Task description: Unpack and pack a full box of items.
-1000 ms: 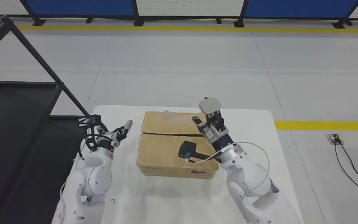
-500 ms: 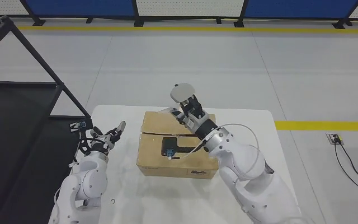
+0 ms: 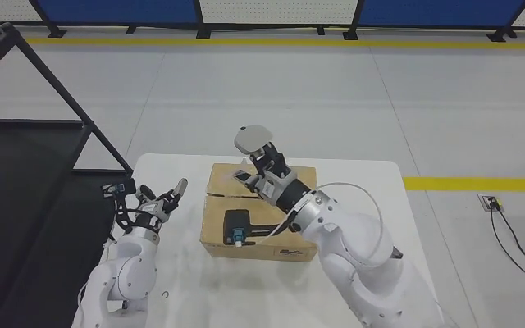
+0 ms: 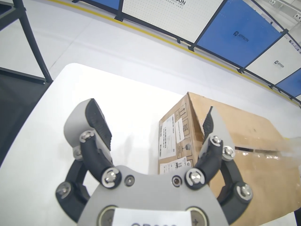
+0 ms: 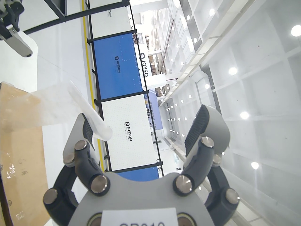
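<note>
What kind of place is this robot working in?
Probably a big factory or warehouse hall: blue and white fence panels, a yellow floor line, a high ceiling full of lights, and a cardboard box on the table.

White surface (image 3: pixel 376 174) dead centre on a pale grey floor (image 3: pixel 271 98). Out at nine o'clock of it, there's a black rack (image 3: pixel 33 189), one strut slanting up. Twelve o'clock: a yellow line (image 3: pixel 246 41) runs along the foot of blue and white panels (image 3: pixel 115 10). At three o'clock, a second yellow stripe (image 3: pixel 467 183), and just beyond it a floor socket (image 3: pixel 490 201) trailing a dark cable (image 3: pixel 507 234). Overhead, round ceiling lights (image 5: pixel 244 115) are glowing.
</note>
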Motion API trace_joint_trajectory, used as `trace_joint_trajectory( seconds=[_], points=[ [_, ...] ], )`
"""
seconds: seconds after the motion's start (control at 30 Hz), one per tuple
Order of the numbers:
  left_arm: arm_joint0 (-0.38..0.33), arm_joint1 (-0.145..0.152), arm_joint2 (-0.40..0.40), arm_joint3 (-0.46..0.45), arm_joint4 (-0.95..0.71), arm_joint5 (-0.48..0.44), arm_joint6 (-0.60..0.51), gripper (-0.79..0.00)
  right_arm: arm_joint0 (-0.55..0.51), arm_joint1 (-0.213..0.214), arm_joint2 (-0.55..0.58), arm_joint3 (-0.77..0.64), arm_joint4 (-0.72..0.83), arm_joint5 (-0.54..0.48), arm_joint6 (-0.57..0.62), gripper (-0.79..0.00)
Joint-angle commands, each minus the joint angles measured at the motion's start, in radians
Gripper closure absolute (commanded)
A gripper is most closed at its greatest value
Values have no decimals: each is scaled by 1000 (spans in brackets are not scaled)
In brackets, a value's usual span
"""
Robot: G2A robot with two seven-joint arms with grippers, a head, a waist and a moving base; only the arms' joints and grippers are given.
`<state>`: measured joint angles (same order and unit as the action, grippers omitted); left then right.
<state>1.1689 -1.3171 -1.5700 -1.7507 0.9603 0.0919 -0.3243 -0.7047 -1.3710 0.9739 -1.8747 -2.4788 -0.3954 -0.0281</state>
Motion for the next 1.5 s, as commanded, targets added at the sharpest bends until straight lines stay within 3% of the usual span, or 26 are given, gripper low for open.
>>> trace_joint_trajectory(
  seconds=[0.0, 0.1, 0.53, 0.73, 0.97, 1.03, 1.1, 1.47],
  points=[
    [7, 0, 0, -3, -7, -5, 6, -785, 1, -5, -6, -5, 18, 2, 34, -785],
    [24, 2, 2, -17, 1, -30, 25, -785, 26, -10, -35, -7, -17, -66, 75, -785],
    [38, 3, -3, -23, -1, -36, 40, -785, 9, -13, -39, -11, -7, -31, 79, -785],
    [51, 4, -17, -28, -22, -21, 67, -785, 6, -35, -48, -3, 87, 33, 173, -785],
    [50, 3, -18, -25, -37, -3, 94, -785, -30, -80, -41, -27, 326, 210, 475, -785],
    [47, 3, -18, -23, -38, 1, 94, -785, -24, -90, -35, -38, 393, 204, 558, -785],
    [45, 4, -19, -21, -37, 2, 91, -785, -6, -94, -39, -49, 412, 120, 629, -785],
    [43, 5, -20, -20, -32, 1, 87, -785, -11, -94, -38, -55, 412, 125, 617, -785]
  ],
)
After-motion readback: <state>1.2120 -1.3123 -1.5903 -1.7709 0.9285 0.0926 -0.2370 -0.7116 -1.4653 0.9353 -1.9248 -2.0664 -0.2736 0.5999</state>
